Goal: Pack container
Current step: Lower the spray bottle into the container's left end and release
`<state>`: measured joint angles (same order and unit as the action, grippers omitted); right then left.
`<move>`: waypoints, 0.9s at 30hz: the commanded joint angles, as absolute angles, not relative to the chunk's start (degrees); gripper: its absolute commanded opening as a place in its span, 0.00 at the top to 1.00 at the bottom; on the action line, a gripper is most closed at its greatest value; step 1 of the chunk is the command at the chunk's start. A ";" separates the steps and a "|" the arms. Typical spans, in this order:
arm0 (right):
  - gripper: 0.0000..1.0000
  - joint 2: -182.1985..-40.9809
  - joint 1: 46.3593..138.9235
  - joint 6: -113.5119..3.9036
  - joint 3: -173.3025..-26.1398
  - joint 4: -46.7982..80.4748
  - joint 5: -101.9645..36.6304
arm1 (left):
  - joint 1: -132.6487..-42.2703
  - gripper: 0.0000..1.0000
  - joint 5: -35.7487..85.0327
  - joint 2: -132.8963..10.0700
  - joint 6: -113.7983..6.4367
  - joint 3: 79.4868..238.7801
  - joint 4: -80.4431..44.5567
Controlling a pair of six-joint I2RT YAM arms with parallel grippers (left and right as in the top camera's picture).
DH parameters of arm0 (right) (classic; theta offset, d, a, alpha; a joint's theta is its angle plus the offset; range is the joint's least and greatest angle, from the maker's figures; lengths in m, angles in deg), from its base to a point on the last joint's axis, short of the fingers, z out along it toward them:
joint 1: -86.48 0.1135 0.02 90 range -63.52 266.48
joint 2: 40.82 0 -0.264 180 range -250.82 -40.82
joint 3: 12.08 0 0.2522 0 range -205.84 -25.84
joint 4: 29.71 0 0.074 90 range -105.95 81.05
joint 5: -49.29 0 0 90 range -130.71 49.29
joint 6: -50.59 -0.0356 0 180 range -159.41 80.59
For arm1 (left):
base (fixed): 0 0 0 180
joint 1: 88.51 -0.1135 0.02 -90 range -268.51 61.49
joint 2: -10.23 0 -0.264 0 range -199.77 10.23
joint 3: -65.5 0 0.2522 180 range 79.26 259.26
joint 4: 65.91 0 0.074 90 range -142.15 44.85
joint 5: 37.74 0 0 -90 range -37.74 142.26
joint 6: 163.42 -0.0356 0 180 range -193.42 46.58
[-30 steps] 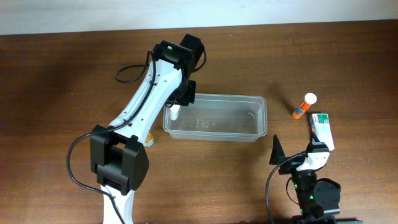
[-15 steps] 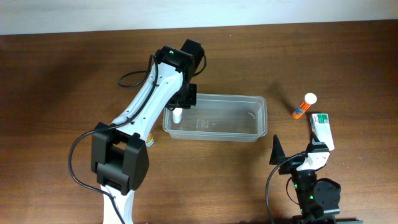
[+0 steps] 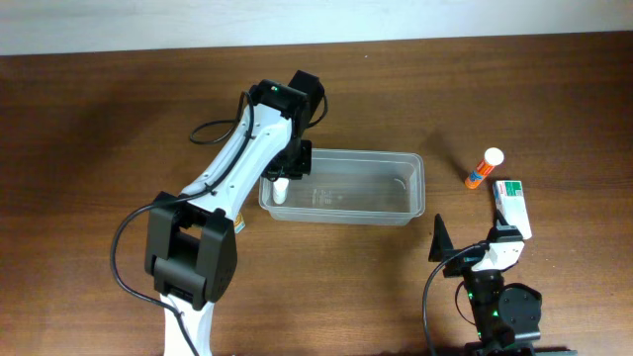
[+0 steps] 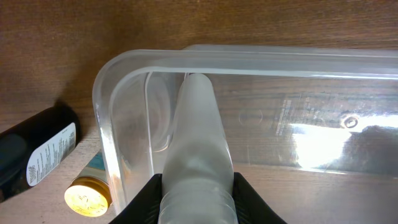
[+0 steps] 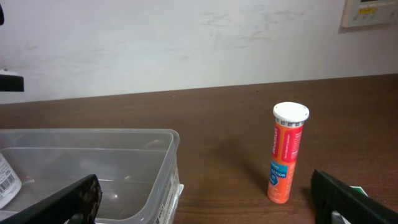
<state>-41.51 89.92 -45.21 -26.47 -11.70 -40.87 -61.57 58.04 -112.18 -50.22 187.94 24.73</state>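
Placing step: left tool [image 3: 283,185] clamped on a white bottle [image 4: 198,155], poised over the left end of the container [image 3: 406,193] mid-tabletop, apparently inside its rim; next, lower and release; right tool [image 5: 205,199] wide, idle.

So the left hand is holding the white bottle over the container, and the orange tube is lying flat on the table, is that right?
Not quite: the orange tube stands upright, as the right wrist view shows. The left hand does hold the white bottle over the container.
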 commanded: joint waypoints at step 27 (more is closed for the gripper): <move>0.02 -41.35 90.23 -44.97 -26.16 -11.32 -41.40 | -61.68 0.52 57.93 -109.66 -49.69 188.55 24.58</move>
<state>-41.51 89.92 -45.17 -26.47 -11.70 -40.87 -61.57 58.06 -112.15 -49.78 186.72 24.51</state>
